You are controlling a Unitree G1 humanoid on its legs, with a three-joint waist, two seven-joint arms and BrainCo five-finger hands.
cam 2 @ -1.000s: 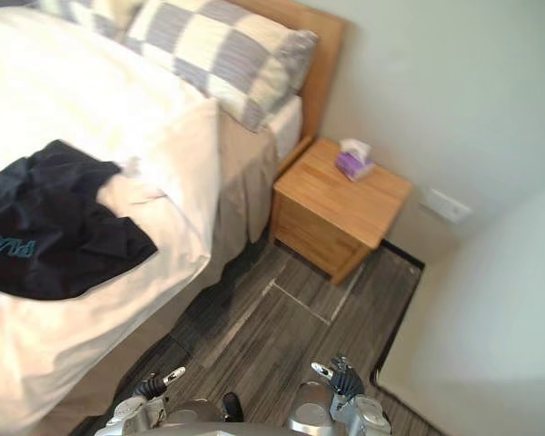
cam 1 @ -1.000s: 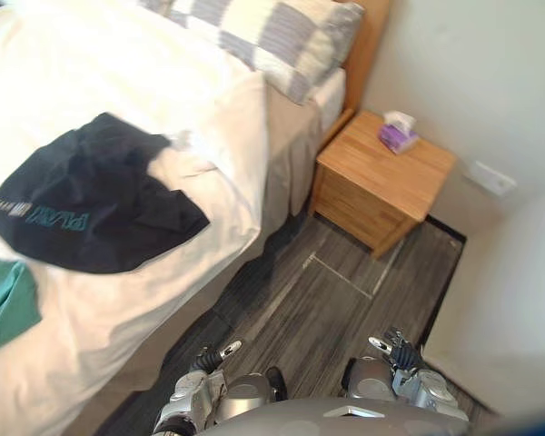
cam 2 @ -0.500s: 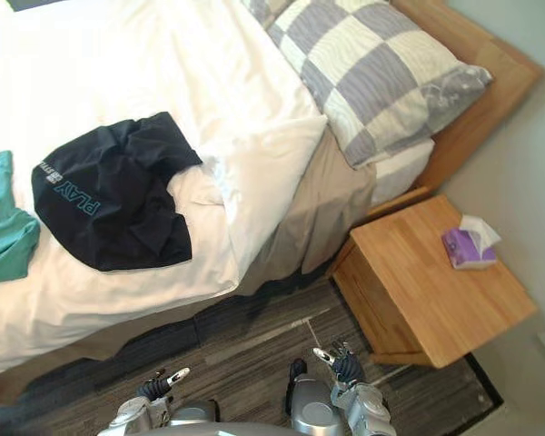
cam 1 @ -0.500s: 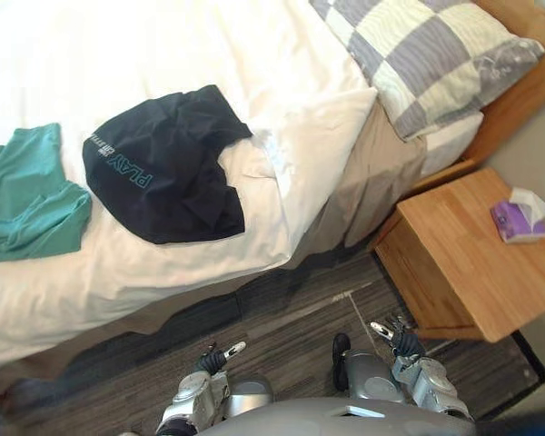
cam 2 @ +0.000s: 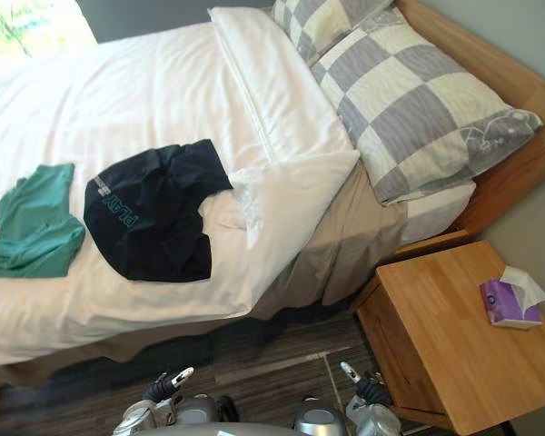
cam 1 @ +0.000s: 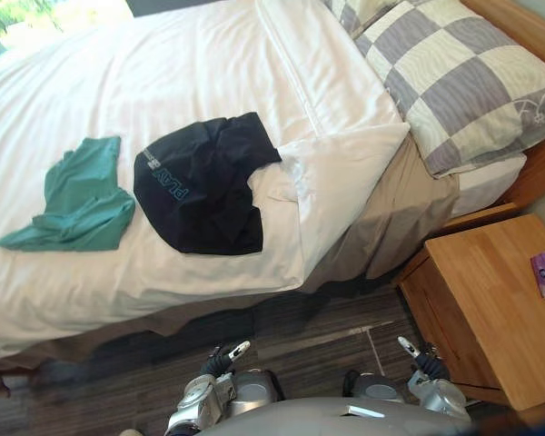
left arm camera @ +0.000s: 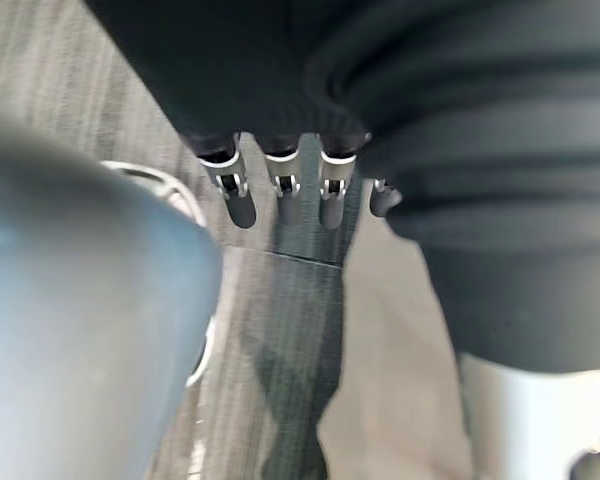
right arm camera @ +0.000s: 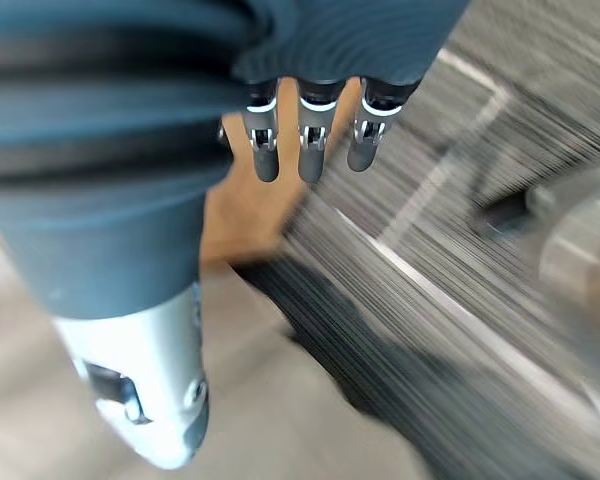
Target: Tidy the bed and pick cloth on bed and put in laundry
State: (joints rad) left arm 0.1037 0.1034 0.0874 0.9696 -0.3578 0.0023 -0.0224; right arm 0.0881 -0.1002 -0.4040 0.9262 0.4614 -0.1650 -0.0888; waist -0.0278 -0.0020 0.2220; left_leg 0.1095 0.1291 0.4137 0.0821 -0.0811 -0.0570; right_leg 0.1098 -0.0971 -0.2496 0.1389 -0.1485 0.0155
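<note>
At the centre of the head views, on the white cover of the bed (cam 1: 191, 73), lies the crumpled black shirt (cam 1: 204, 186). It is about as wide as it is long, so it has no clear long axis; one corner reaches toward 1 o'clock, and its blue print runs along a line from 10 to 4 o'clock near the shirt's 9 o'clock edge. Just beside it at 9 o'clock, close but apart, lies the green shirt (cam 1: 82, 195), bunched, with its long axis running from 1 o'clock down to 8 o'clock and a narrow pointed end at 8 o'clock. At 3 o'clock of the black shirt a corner of the cover is rumpled and touches the shirt's edge, with tan cloth (cam 1: 400, 227) hanging over the bed's side below it. A checked pillow (cam 1: 472, 82) sits at 2 o'clock against the wooden headboard. At 4 o'clock a wooden counter (cam 1: 495, 309) stands by the bed, carrying a purple tissue box (cam 2: 509, 300). Both hands hang low over the dark floor (cam 1: 300, 327), well apart from the shirts: the left hand (cam 1: 216, 361) at 7 o'clock and the right hand (cam 1: 424, 361) at 5 o'clock, each with its fingers straight and nothing held
</note>
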